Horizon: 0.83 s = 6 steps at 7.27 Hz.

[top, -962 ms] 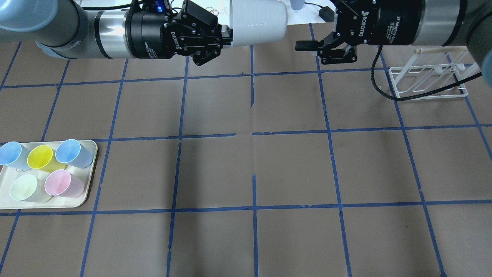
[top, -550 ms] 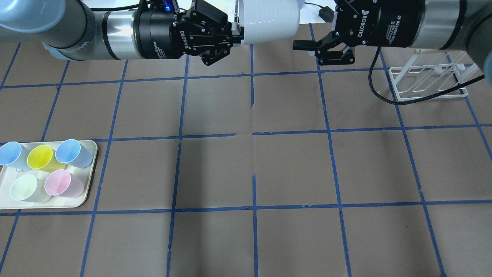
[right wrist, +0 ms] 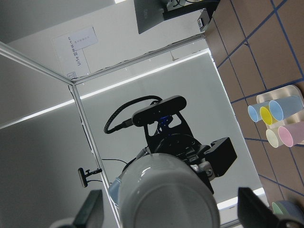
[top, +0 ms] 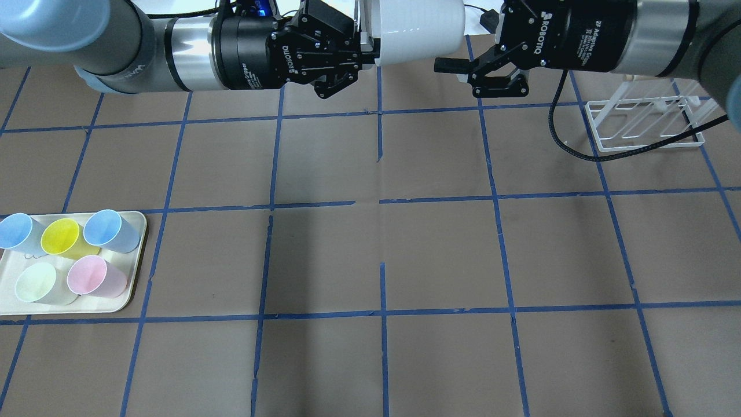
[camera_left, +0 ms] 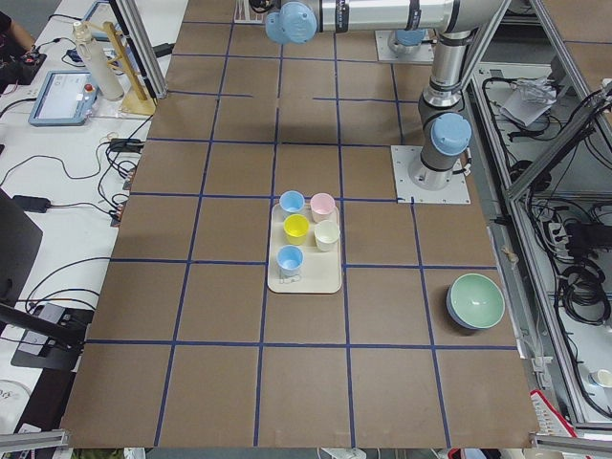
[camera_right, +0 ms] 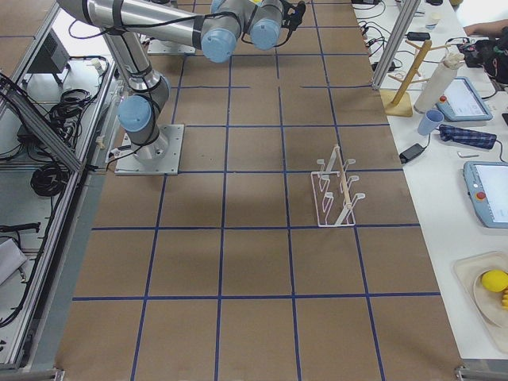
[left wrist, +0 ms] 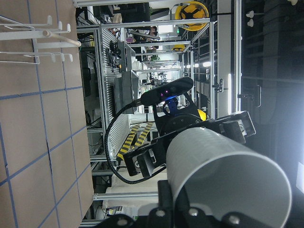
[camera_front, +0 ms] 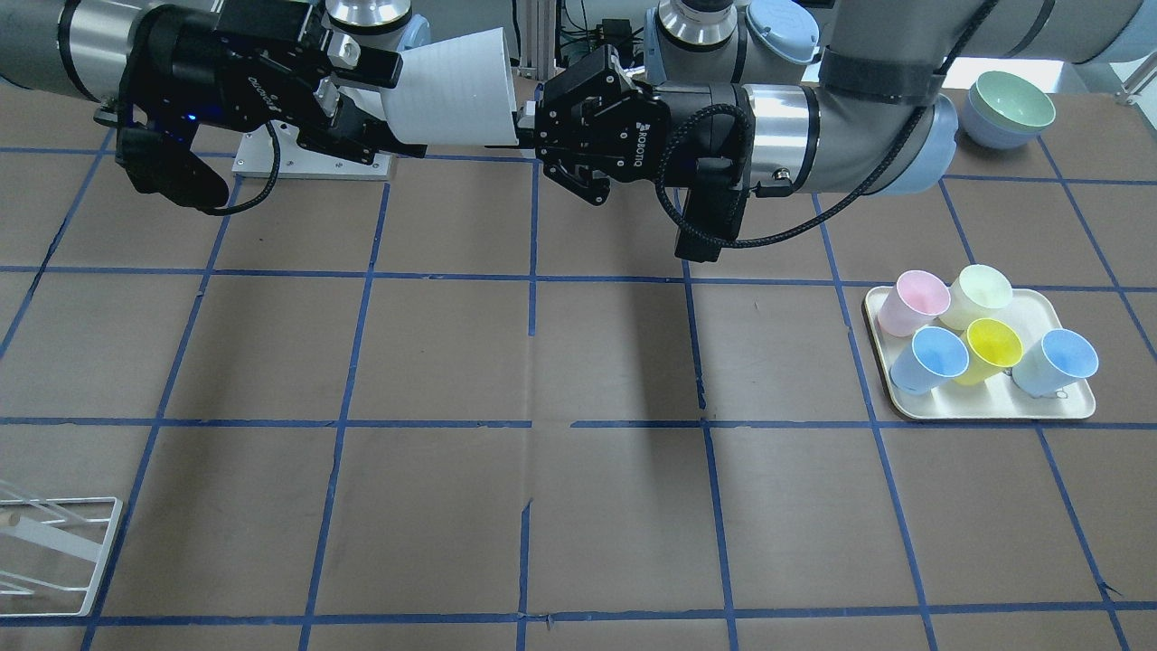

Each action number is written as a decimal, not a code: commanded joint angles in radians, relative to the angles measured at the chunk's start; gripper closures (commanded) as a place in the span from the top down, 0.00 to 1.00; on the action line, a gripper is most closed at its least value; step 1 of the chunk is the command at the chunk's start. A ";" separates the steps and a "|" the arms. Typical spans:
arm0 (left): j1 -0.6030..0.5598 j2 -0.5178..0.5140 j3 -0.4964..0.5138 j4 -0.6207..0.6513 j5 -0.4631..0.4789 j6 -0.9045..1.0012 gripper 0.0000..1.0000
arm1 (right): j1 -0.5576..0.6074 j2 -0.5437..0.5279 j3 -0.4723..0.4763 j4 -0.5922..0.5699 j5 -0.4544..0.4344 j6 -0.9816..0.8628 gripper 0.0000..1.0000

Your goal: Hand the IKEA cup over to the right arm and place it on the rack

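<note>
Mid-air, both arms level above the surface [top: 440, 255], and here's the meeting point. The left claw [top: 370, 52] is clamped on the wide rim of the IKEA cup [top: 419, 26]. The cup lies on its side, mouth at that claw, narrow closed base pointing straight into the right claw [camera_front: 390, 101].

Overhead gives just one finger of the right claw, poking out below the cup's base; the other is lost near the frame's top edge. The front-facing camera fills that in: one finger above the base, one below, the narrow end between them. The right wrist camera settles it: fingers [right wrist: 93, 209] spread wide, rounded base dead centre, clear gaps either side, so that claw is apart and grips nothing. The left wrist camera looks along the cup's wall to the right claw beyond.

The cup itself is pale grey-white, tapered, with no handle and faint fine lines running round its wall.

The right-end camera shows the rack [camera_right: 337, 190] whole, upright on the surface; overhead it sits below and behind the right claw's wrist, crossed by a black cable. A tray [top: 136, 260] of pastel cups [top: 95, 277] lies well away, back past the left claw's wrist
</note>
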State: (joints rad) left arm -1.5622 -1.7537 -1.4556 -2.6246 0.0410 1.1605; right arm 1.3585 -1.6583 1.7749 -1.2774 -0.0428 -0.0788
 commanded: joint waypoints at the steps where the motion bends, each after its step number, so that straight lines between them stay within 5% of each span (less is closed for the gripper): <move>1: -0.001 -0.003 0.000 0.000 -0.001 -0.001 0.00 | -0.001 -0.001 0.000 0.019 -0.011 0.008 0.90; 3: -0.001 -0.003 -0.002 0.000 -0.001 -0.001 0.00 | -0.004 -0.008 0.000 0.067 -0.011 0.008 0.78; 6: -0.001 -0.003 -0.002 0.000 0.002 -0.002 0.00 | -0.004 -0.029 -0.002 0.124 -0.011 0.008 0.42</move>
State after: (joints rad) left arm -1.5630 -1.7561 -1.4575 -2.6247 0.0423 1.1594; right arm 1.3547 -1.6765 1.7737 -1.1768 -0.0536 -0.0706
